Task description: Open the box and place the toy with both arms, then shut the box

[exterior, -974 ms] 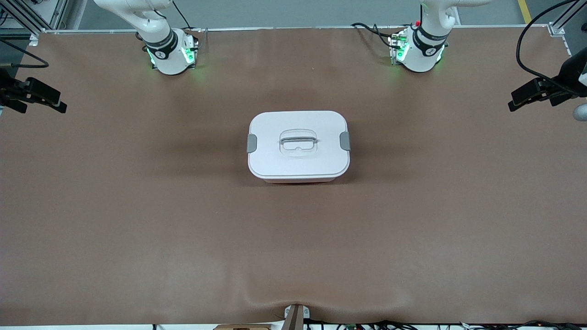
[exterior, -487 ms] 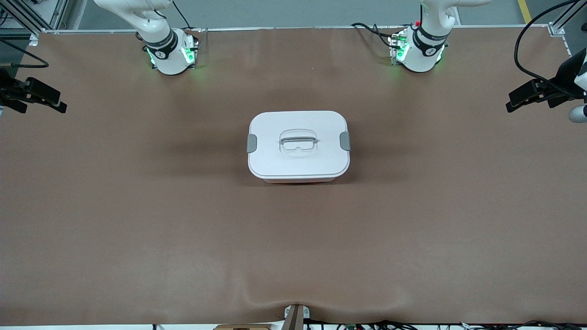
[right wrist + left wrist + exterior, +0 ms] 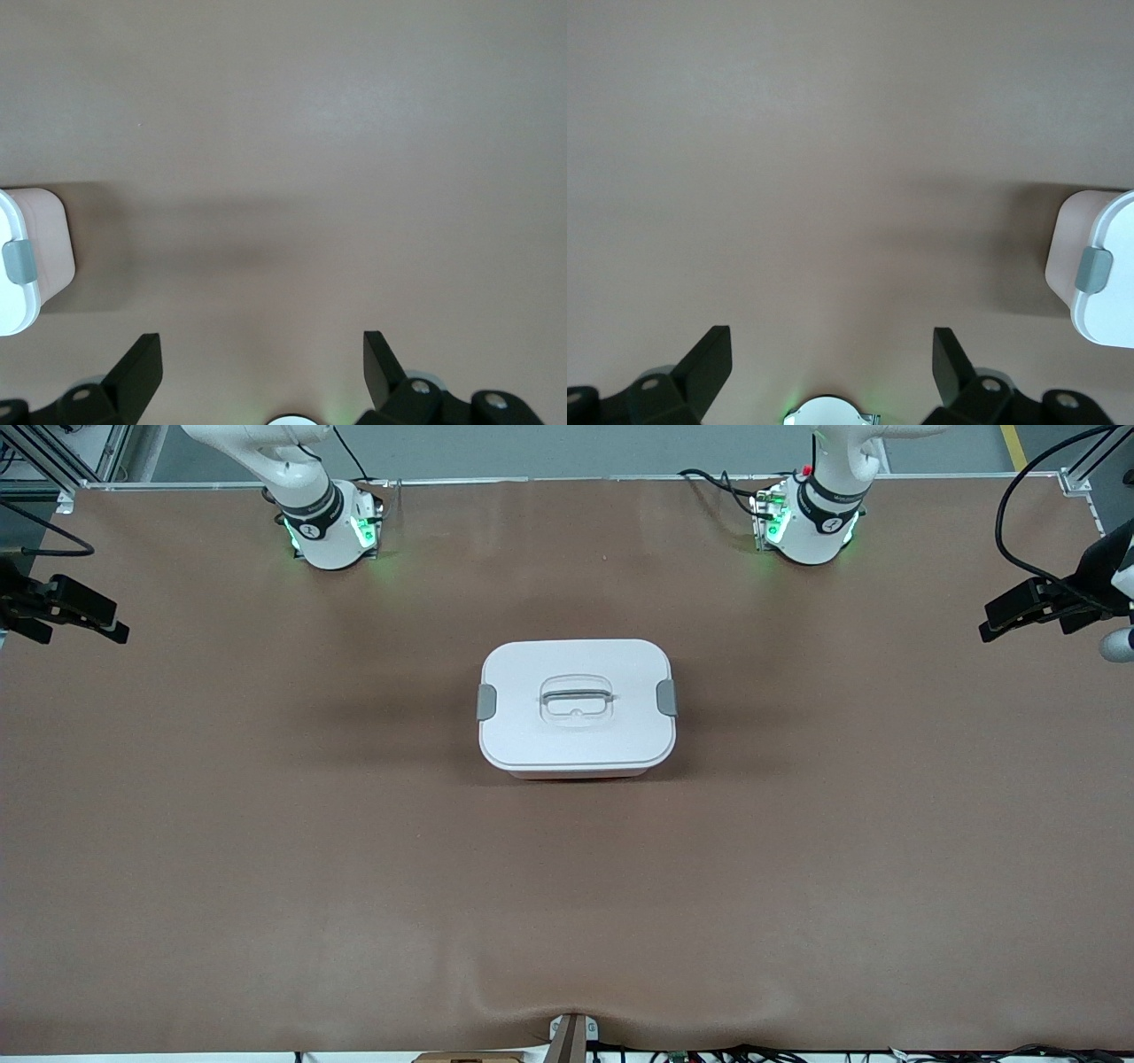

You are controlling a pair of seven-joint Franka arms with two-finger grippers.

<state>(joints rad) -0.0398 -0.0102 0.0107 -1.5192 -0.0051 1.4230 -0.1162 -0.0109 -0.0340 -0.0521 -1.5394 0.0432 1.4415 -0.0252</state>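
The left gripper (image 3: pixel 1028 609) keeps still, the right gripper (image 3: pixel 75 611) waits — both spread wide, holding nothing. Between them, well apart, the box (image 3: pixel 577 708) sits lidded — no toy visible.

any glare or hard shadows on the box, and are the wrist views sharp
Front view: no glare on the box, soft shadows spread on the table toward both arms' ends. Left wrist view: box edge crisp, soft shadow beside it. Right wrist view: the same.
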